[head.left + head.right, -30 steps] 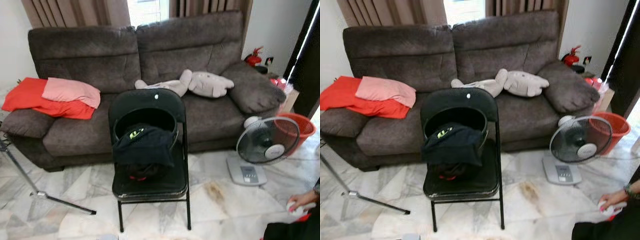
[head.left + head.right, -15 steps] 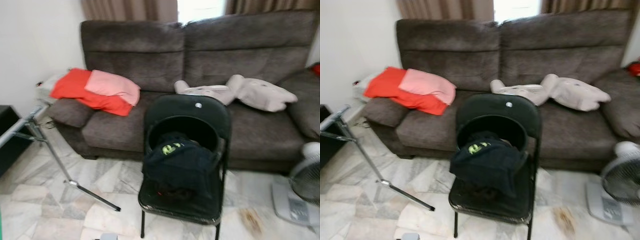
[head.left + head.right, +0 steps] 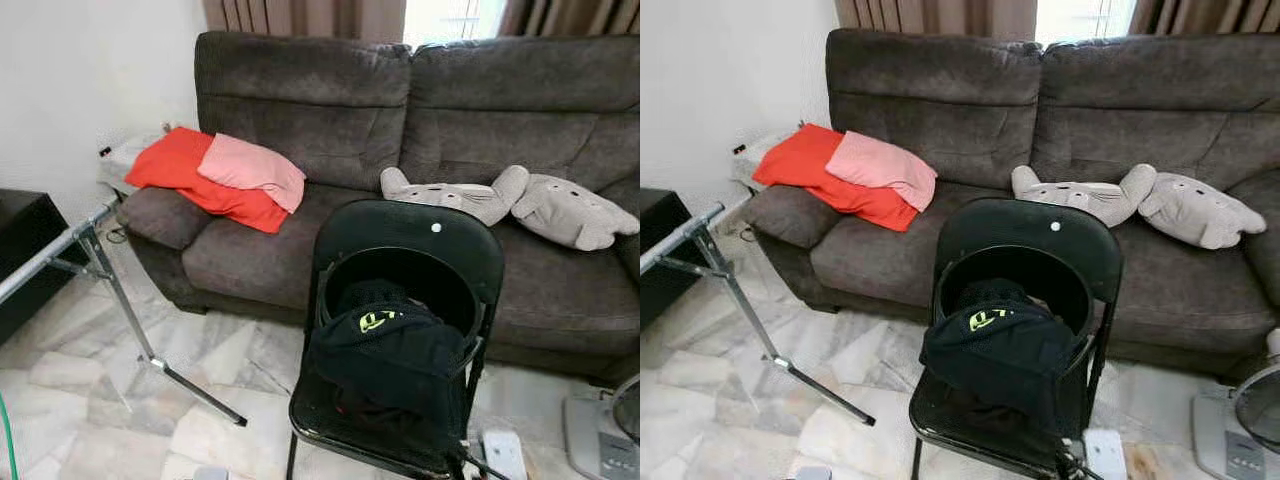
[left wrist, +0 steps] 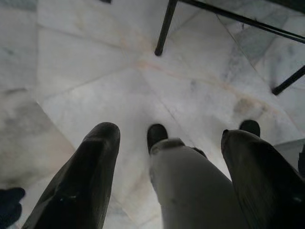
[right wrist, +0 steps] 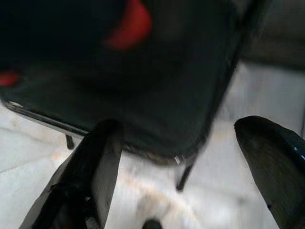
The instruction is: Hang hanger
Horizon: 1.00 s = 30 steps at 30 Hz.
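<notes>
A black folding chair stands on the marble floor in front of the sofa. It carries a round black basket with a black garment draped over its rim. A slanted metal rack stands at the left. My left gripper hangs open above the floor, close to the chair's legs, with nothing held between its fingers. My right gripper is open too, facing the edge of the chair's seat. Something red shows blurred above that seat.
A dark brown sofa holds red and pink cloths and a grey plush toy. A black cabinet stands far left. The white camera on my right wrist and a fan base show right of the chair.
The camera has swung left: the red basket and a person's hand have left the picture, and the black cabinet has come in. The chair itself has not moved.
</notes>
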Tool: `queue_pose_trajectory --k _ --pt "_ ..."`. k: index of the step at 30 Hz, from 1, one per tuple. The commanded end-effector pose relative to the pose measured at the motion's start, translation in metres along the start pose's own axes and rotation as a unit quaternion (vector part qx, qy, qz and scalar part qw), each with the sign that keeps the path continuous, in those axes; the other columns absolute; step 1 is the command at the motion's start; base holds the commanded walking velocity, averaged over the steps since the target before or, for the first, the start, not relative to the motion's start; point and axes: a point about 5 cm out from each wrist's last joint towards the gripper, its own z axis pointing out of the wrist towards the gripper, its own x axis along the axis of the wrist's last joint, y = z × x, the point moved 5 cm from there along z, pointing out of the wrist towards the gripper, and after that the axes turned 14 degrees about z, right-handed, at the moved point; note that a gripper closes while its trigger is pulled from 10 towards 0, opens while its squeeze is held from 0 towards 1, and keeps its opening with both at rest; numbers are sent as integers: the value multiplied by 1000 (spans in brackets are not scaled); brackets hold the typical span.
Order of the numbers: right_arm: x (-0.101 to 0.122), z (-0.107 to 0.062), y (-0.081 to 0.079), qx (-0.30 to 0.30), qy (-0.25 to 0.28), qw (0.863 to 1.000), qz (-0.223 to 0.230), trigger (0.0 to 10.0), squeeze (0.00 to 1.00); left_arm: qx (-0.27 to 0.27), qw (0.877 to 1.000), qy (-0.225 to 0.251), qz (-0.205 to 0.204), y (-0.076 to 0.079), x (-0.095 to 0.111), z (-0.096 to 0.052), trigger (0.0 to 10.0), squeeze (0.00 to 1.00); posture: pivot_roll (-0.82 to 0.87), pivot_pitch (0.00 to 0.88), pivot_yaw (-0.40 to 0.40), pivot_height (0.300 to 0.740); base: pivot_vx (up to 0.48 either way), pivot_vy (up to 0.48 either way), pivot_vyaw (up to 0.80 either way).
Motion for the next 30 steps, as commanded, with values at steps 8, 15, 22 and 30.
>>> queue_pose_trajectory --k 8,15,22,30 --pt "12 -31 -9 63 134 981 -128 10000 0 -13 1000 -21 17 13 -8 0 10000 0 -103 27 15 740 0 0 0" --pt "-5 -68 -10 99 161 963 -191 10000 0 -23 999 -16 29 22 -1 2 10000 0 -114 30 12 740 0 0 0" --pt "28 -67 -19 87 206 945 -238 10000 1000 -23 999 -14 33 21 2 3 10000 0 -112 29 11 740 0 0 0" --pt "63 -60 -30 58 233 904 -353 10000 0 -16 999 -10 32 13 12 4 10000 0 -104 31 10 740 0 0 0"
